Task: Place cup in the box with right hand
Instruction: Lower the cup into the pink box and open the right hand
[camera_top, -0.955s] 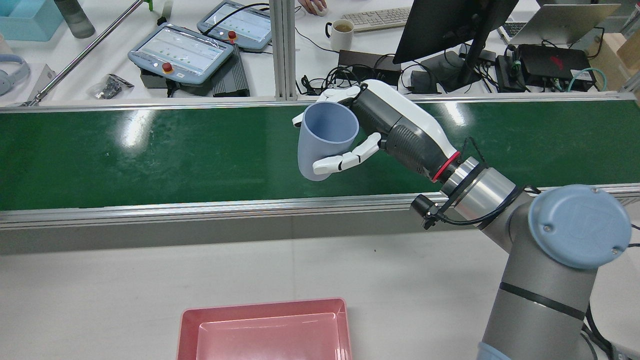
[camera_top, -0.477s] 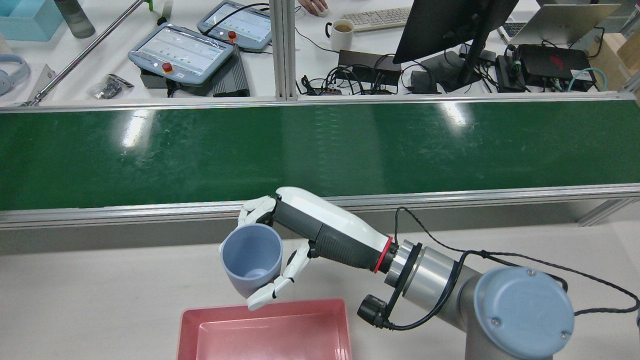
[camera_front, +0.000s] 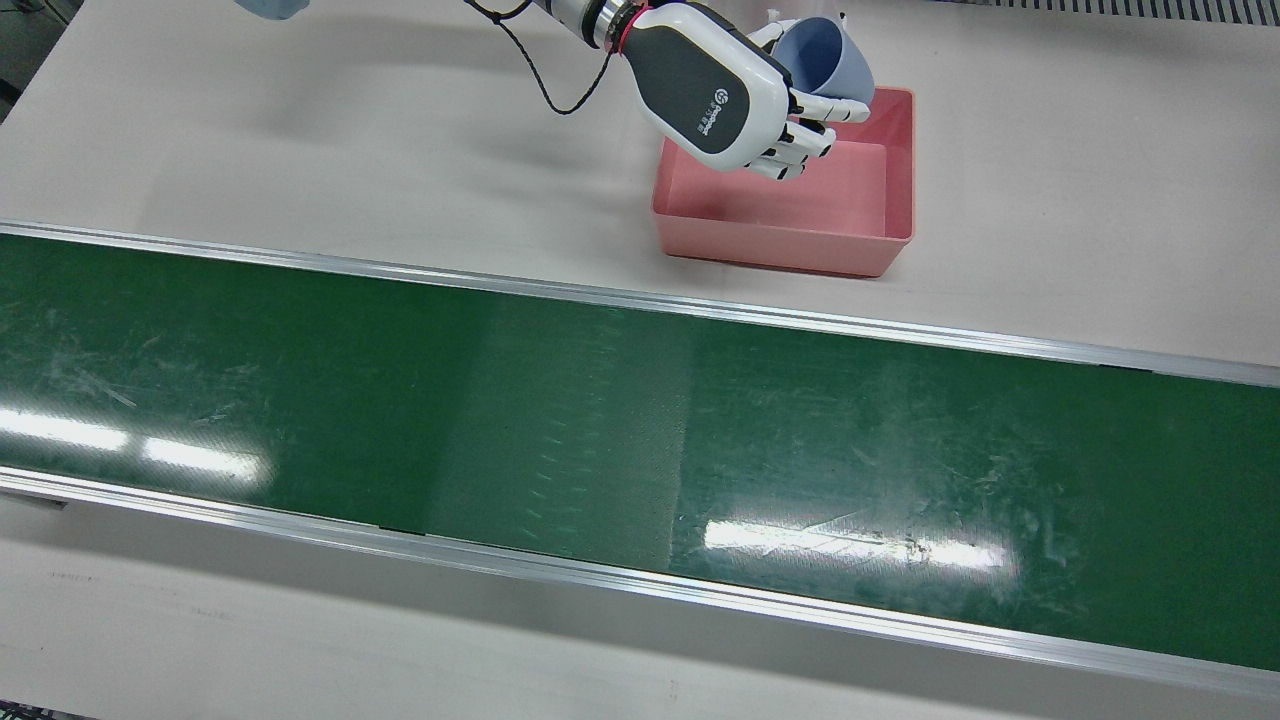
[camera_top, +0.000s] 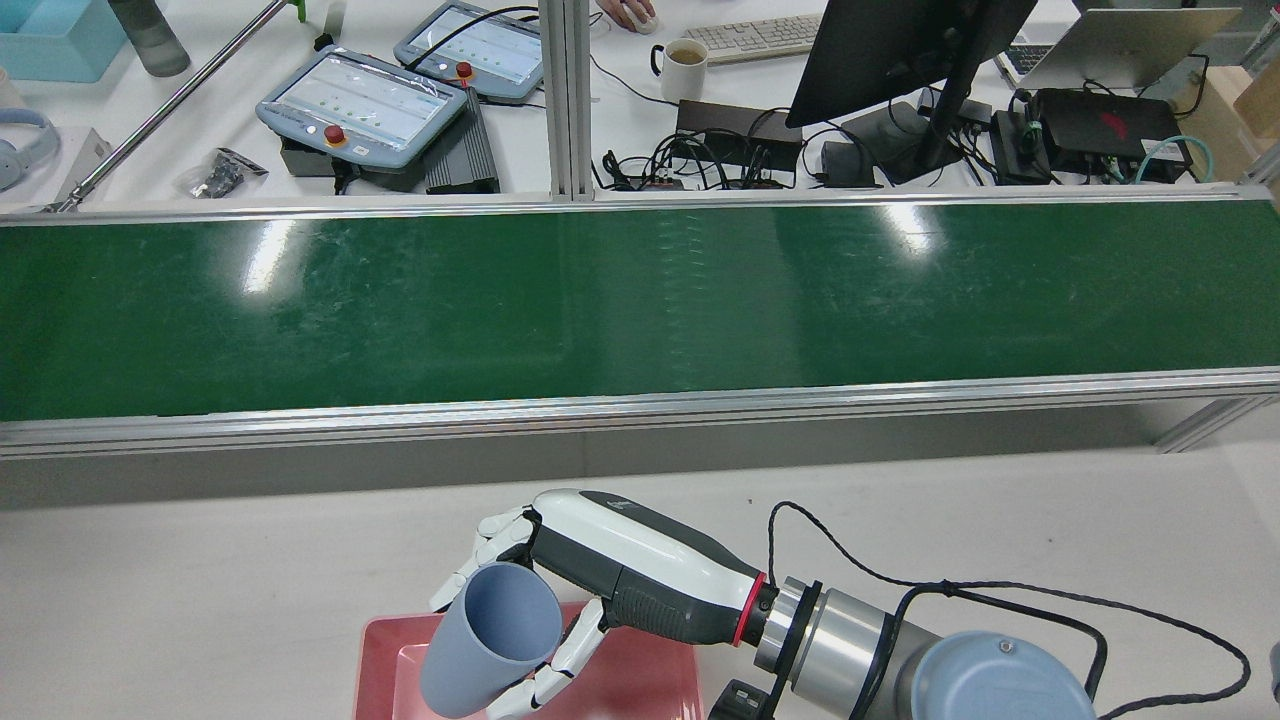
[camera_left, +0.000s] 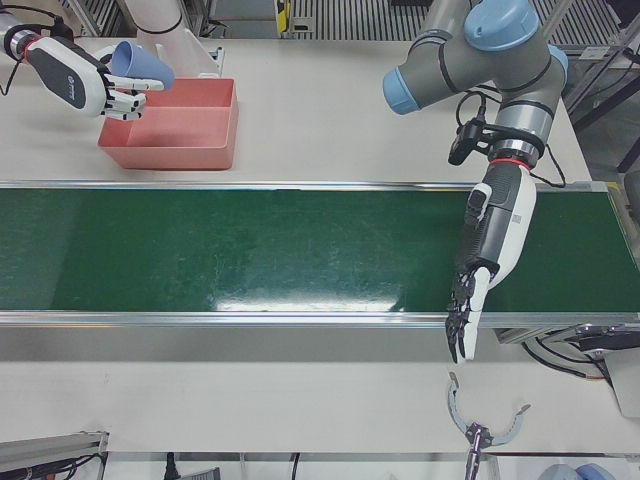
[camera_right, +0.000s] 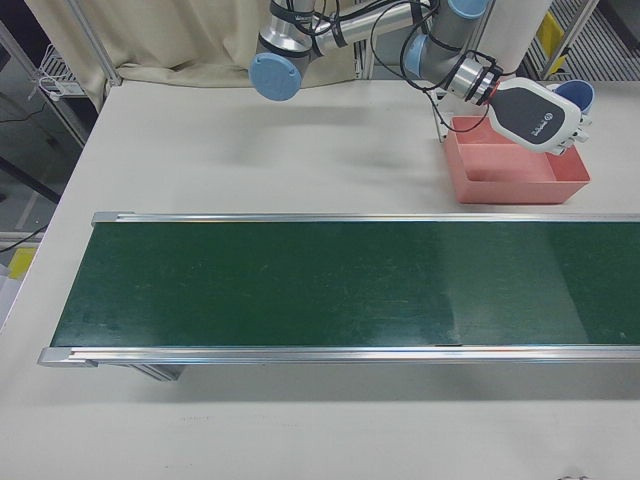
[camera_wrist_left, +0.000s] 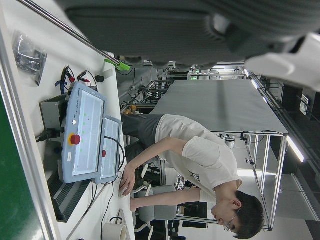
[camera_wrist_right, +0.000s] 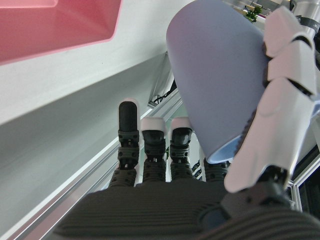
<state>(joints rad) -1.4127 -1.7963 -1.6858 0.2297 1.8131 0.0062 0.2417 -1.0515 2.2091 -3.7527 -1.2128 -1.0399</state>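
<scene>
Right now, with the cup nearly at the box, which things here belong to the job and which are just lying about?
Part of the job:
- blue cup, tilted, held above the box
- right hand, shut on it
- pink box

Just lying about:
- green conveyor belt
- left hand, idle over the belt
- teach pendants
- coffee mug
- keyboard

The front view looks almost straight down on the green belt (camera_front: 640, 450), the pink box (camera_front: 800, 235) in its upper middle. The rear view faces forward from high behind, sharing that belt, box at its bottom edge. Both hand views lie sideways, the right one very close.
</scene>
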